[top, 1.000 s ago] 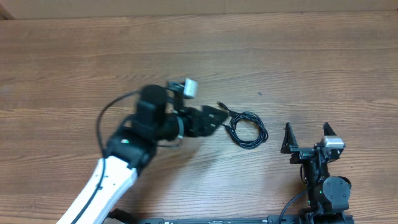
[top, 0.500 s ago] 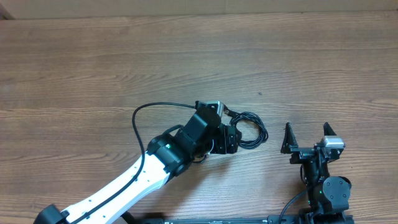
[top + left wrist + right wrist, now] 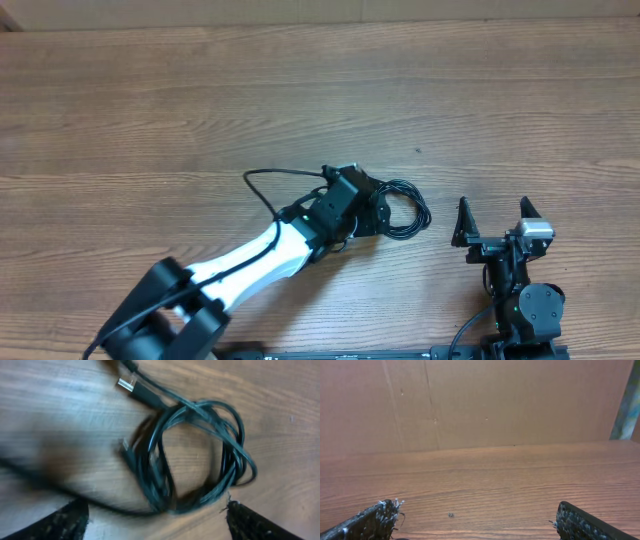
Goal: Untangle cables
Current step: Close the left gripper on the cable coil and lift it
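Black, likely limp and light, the cables [image 3: 156,471] lie coiled on the counter [image 3: 300,100] under my spread left jaws (right jaws gape empty too), so I'd pinch the loose plug end [image 3: 129,384].

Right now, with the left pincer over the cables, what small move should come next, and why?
Probably ease the left pincer straight down and close on the near side of the cables. Its jaws stand open above the coil, which lies flat on the table with nothing holding it. The right pincer sits open, well apart.
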You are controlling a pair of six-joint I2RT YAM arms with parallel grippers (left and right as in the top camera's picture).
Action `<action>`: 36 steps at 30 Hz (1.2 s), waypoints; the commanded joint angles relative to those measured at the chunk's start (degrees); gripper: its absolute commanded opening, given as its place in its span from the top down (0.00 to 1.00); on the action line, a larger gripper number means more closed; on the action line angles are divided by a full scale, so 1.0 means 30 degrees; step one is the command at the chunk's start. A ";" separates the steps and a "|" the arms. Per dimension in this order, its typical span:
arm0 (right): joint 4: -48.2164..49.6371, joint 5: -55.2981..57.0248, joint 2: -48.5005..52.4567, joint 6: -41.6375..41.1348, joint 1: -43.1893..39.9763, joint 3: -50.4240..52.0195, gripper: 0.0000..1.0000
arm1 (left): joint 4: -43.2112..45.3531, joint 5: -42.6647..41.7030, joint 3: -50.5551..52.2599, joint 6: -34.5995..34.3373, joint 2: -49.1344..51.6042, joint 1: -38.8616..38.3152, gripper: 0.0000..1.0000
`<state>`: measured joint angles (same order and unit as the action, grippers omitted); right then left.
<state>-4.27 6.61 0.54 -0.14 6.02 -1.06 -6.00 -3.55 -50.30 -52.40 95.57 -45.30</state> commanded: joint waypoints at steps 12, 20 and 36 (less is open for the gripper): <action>0.0080 0.0066 -0.0087 0.0051 -0.0051 0.0204 0.00 | 0.1093 0.1188 -0.0379 0.2047 0.3978 -0.0306 0.96; 0.0080 0.0066 -0.0087 0.0051 -0.0051 0.0204 0.00 | -0.0678 0.1355 -0.0444 0.4911 0.1851 0.1479 0.96; 0.0080 0.0066 -0.0087 0.0051 -0.0051 0.0204 0.00 | -1.0484 0.0590 -0.0437 -0.0962 -0.3985 0.5617 0.00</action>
<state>-4.25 6.61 0.54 -0.16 6.04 -1.06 -36.82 -0.14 -51.68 -52.21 84.09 -28.71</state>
